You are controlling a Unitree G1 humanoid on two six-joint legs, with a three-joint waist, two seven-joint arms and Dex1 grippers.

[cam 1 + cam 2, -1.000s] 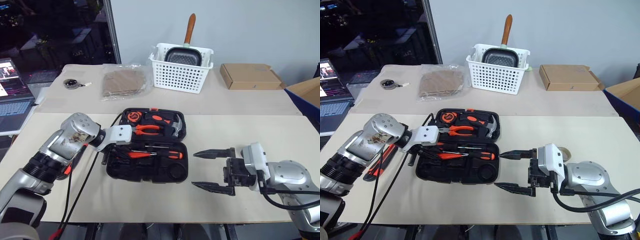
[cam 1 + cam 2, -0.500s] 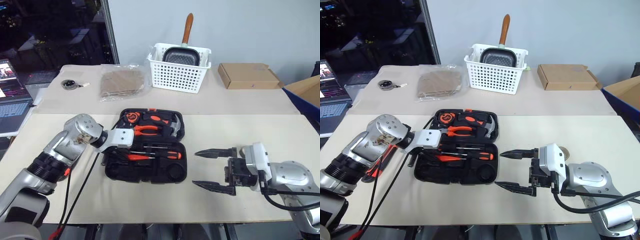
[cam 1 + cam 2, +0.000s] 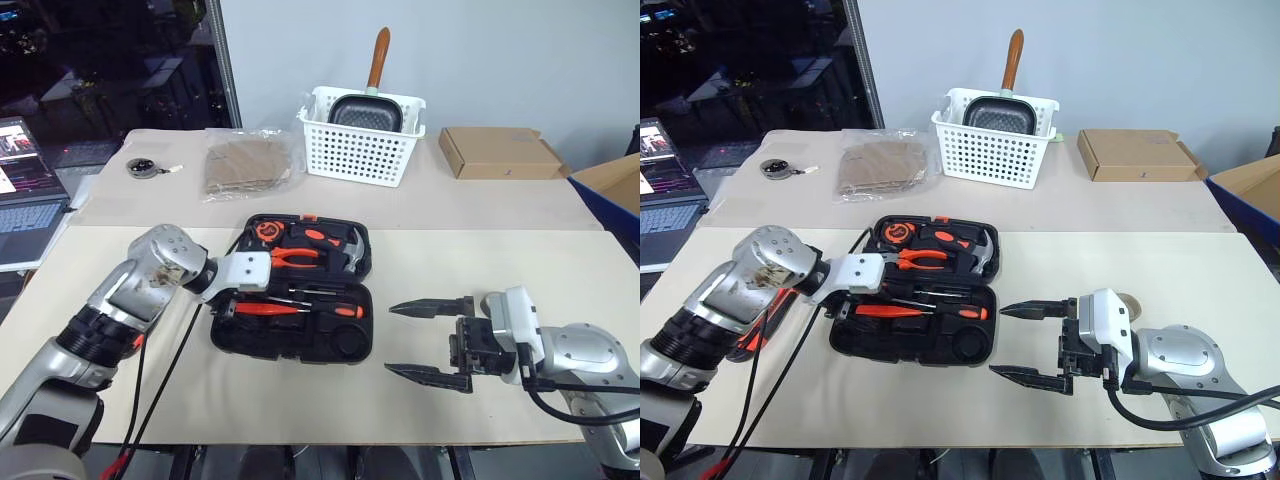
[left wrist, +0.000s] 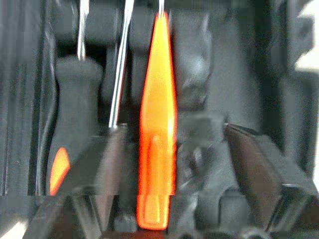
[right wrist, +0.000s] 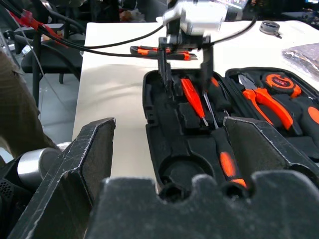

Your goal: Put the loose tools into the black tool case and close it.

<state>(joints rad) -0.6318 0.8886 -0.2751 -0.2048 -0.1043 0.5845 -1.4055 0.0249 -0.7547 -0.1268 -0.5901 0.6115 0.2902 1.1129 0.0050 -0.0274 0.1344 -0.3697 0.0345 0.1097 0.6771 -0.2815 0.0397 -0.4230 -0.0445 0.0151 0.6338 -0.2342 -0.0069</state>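
Lifting clear advised: left gripper (image 5: 185, 74) fingers spread, straddling a seated red stick tool (image 3: 262, 309) at 9 o'clock of black tool case (image 3: 290, 338). Right gripper (image 3: 430, 340) wide, empty, at 3 o'clock.

Black tool case (image 3: 290, 335), with small orange latch at its far edge; orange-and-black screwdrivers (image 3: 300, 309) with steel shafts lying in the near half, one orange handle (image 4: 157, 124) between the left gripper's black fingers (image 5: 163, 69); orange-handled pliers (image 3: 295, 257) and steel-headed hammer (image 3: 352, 252) in the far half; orange-black utility knife (image 5: 159, 51) beyond those fingers, on the beige worktop (image 3: 480, 260); white perforated basket (image 3: 362, 140); right gripper's fingers (image 3: 432, 307) black.
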